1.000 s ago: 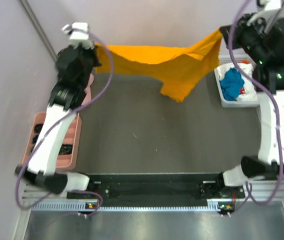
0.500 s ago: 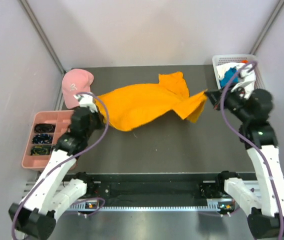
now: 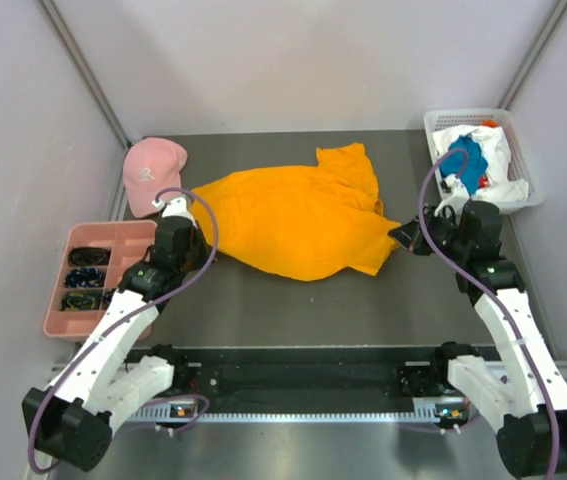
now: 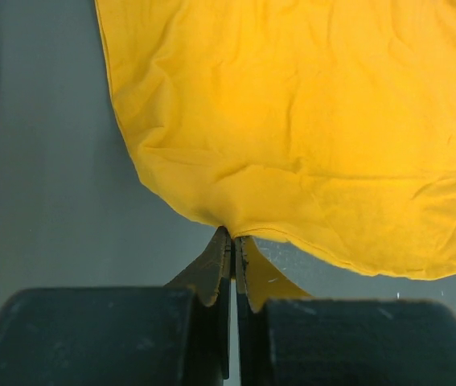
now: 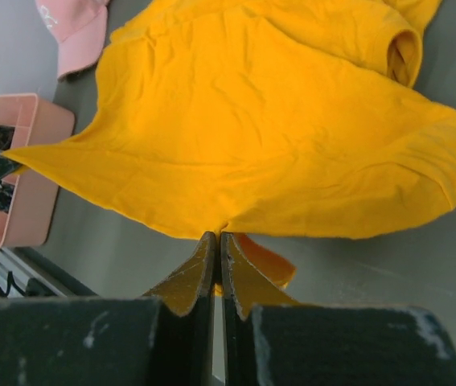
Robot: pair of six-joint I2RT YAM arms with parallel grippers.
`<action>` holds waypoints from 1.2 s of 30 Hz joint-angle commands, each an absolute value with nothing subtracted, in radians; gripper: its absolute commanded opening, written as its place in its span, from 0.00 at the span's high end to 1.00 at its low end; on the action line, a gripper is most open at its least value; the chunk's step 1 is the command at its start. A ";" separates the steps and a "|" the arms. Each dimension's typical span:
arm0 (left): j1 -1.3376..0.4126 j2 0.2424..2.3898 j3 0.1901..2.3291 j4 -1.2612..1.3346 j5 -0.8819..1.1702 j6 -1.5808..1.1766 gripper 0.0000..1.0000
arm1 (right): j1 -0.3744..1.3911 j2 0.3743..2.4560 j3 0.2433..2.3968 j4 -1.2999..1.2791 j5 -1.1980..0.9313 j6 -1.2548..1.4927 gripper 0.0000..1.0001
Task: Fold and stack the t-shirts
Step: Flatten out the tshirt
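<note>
Cloth edges of the orange t-shirt (image 3: pixel 293 220) sit clenched in left tool (image 4: pixel 232 238) and right tool (image 5: pixel 215 238).

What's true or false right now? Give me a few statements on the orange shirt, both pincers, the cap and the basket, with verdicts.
1. The orange shirt lies on the table. True.
2. The left pincer is open, clear of the cloth. False: it is shut on the orange shirt's edge.
3. The right pincer is shut on the orange shirt's edge. True.
4. The cap sits in the basket. False: it lies on the table at the far left; the basket, at the far right, holds a blue shirt and white cloth.
</note>
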State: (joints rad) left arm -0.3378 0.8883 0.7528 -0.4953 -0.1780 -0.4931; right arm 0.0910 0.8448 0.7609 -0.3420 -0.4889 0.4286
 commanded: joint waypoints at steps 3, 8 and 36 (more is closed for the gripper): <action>-0.342 0.894 0.753 -0.535 -0.204 -0.560 1.00 | 0.103 0.831 0.805 -0.480 -0.439 0.408 1.00; -0.342 0.896 0.706 -0.560 -0.192 -0.626 1.00 | 0.103 0.821 0.776 -0.601 -0.382 0.440 1.00; -0.342 0.755 0.700 -0.818 -0.402 -0.888 0.64 | 0.138 0.744 0.687 -0.822 -0.077 0.649 0.48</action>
